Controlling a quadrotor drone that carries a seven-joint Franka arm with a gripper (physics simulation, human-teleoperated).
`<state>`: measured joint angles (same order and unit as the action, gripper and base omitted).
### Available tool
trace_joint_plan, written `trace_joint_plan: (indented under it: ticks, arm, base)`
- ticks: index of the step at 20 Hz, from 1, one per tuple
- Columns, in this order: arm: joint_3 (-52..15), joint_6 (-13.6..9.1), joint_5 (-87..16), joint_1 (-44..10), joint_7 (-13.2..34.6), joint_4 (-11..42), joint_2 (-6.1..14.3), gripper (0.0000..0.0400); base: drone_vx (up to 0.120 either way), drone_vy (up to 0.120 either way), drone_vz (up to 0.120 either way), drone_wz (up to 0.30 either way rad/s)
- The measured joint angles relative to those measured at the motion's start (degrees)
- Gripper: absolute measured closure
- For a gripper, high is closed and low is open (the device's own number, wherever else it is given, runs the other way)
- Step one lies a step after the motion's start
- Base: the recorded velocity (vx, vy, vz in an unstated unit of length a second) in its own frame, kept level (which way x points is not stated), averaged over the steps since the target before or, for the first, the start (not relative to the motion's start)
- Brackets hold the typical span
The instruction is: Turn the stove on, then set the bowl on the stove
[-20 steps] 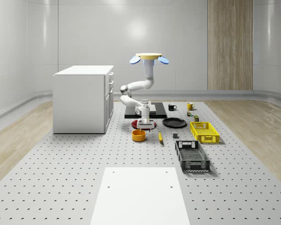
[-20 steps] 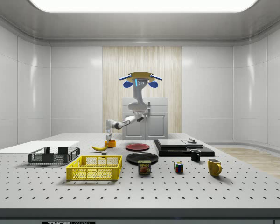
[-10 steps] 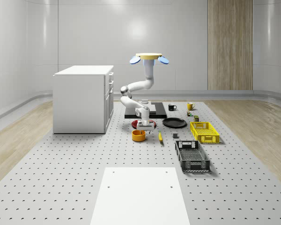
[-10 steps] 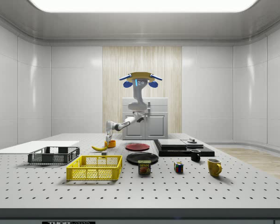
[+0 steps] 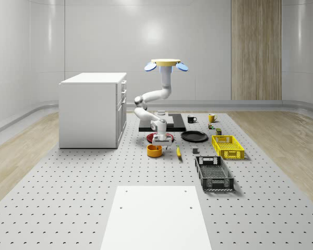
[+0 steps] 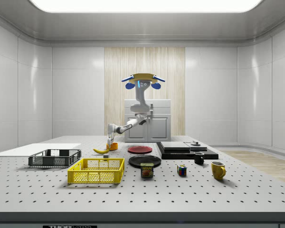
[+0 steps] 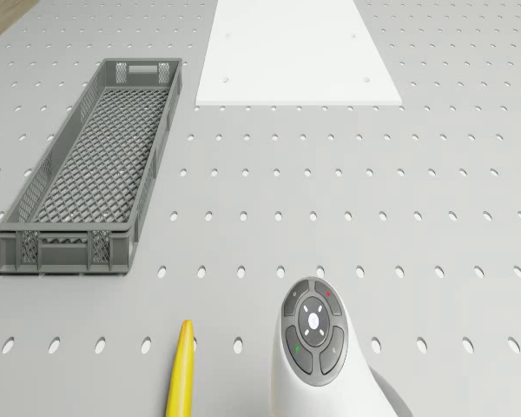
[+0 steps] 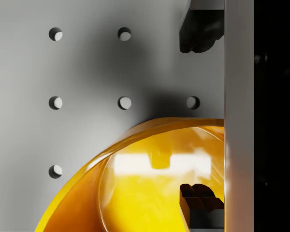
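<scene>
Arm point(image 5: 155, 95) bent down, claw point(image 5: 158, 140) open astride bowl point(image 5: 154, 150) rim

A pale perforated bench point(image 5: 68, 198) fills the lower frame of the whole-scene view. A white cabinet point(image 5: 91, 110) stands at centre left, a white sheet point(image 5: 156, 216) lies at bottom centre. Mid-frame lie the orange bowl point(image 5: 154, 150), a banana point(image 5: 178, 152), a red plate point(image 5: 151, 137), a black plate point(image 5: 194, 136) and the black stove point(image 5: 176, 124). To the right sit a yellow basket point(image 5: 227, 146), a grey crate point(image 5: 213, 173) and two mugs point(image 5: 191, 119).
</scene>
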<state>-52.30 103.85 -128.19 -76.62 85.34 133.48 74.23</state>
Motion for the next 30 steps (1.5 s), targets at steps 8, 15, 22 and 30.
trace_joint_plan:
  ticks: [8,15,22,30]
  arm:
    - [-0.2,0.0,0.1,0.0,-0.5,-0.5,-0.2,0.0169]
    - [-0.3,-0.1,0.1,0.1,-0.6,-0.5,-0.4,0.0277]
    - [-0.3,-0.2,0.1,0.2,-0.7,-0.5,-0.4,0.0296]
    - [-1.3,-1.2,0.9,0.7,-0.6,0.9,0.1,0.0299]
  base:
    - [0.0,0.0,0.0,0.0]
    - [0.0,0.0,0.0,0.0]
    - [0.0,0.0,0.0,0.0]
    - [0.0,0.0,0.0,0.0]
